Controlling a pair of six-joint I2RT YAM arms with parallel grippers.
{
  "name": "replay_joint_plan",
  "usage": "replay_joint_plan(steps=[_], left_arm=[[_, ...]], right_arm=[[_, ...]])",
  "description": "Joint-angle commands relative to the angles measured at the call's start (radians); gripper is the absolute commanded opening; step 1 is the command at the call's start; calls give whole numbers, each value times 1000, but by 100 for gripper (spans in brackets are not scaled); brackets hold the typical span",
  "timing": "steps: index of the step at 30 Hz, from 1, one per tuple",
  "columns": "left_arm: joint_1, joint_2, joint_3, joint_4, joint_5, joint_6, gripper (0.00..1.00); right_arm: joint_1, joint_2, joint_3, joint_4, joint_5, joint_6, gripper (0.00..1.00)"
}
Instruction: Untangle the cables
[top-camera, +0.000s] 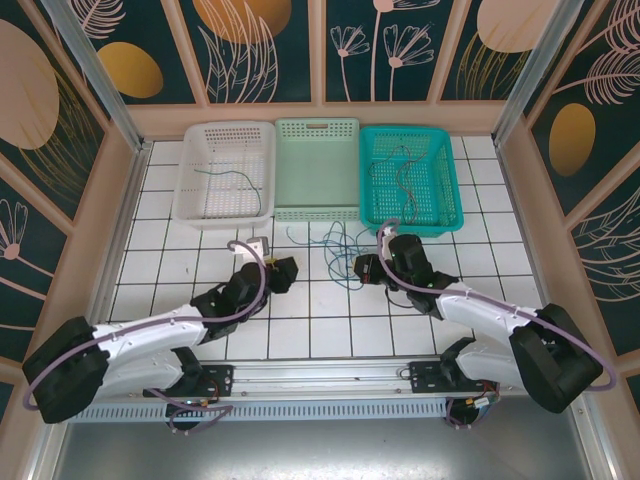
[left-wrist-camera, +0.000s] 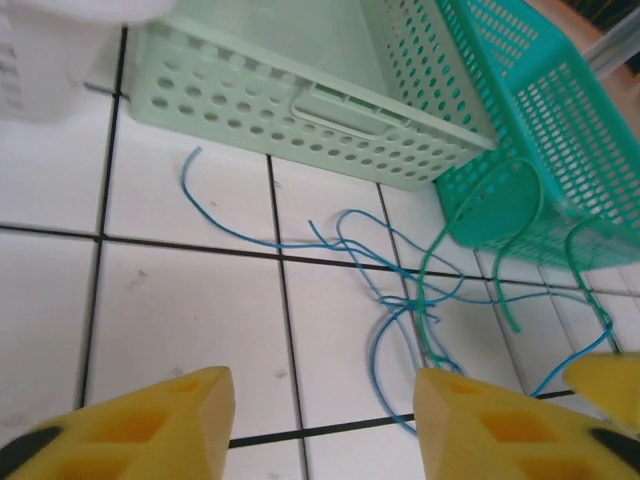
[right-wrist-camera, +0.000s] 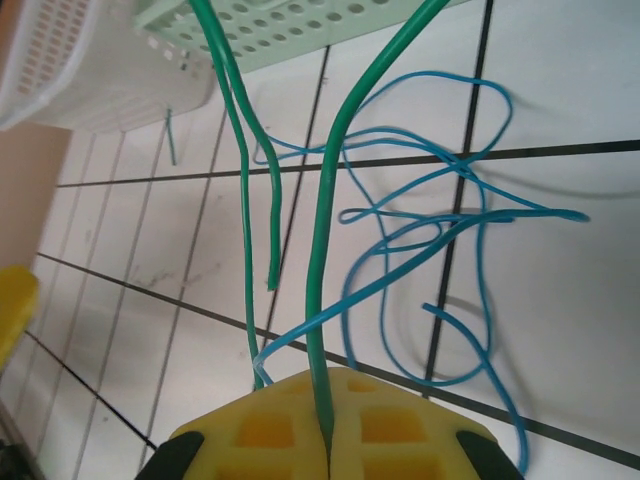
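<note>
cable (right-wrist-camera: 321, 300), green, in right hand (right-wrist-camera: 328, 445)

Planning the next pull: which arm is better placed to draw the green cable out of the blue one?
Right. The right gripper is shut on the green cable; the left gripper is open, holding nothing.

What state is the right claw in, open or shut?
Shut: on the right gripper, the yellow pads meet, pinching the green cable between them.
</note>
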Motion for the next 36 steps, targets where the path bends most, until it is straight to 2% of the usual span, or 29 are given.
replay_joint_plan(steps=[1,4,6,12,15,21,28,36], left_arm=[[4,-66,31,-179,-115,81,62],[4,-105,79,-226,-125,261,69],[7,-95,124,-210,-45,442,72],[5,92,302,-334,52,880,70],[6,170,363,-360,69,1006,68],[6,213,429,-396,230,1206,68],[6,248,488,-454,368,1341,69],[-2,398,575,-547,354,1379,68]], right_arm=[[4,9,46,-105,43,-77,0],[4,16,62,-145,17,-138,0],[7,27,76,-166,-34,-192,0],[11,63,139,-280,-81,-296,0],[12,85,165,-314,-104,-332,0],[11,114,192,-349,-139,-397,0],[11,122,207,-374,-148,-421,0],[11,116,213,-389,-149,-435,0]])
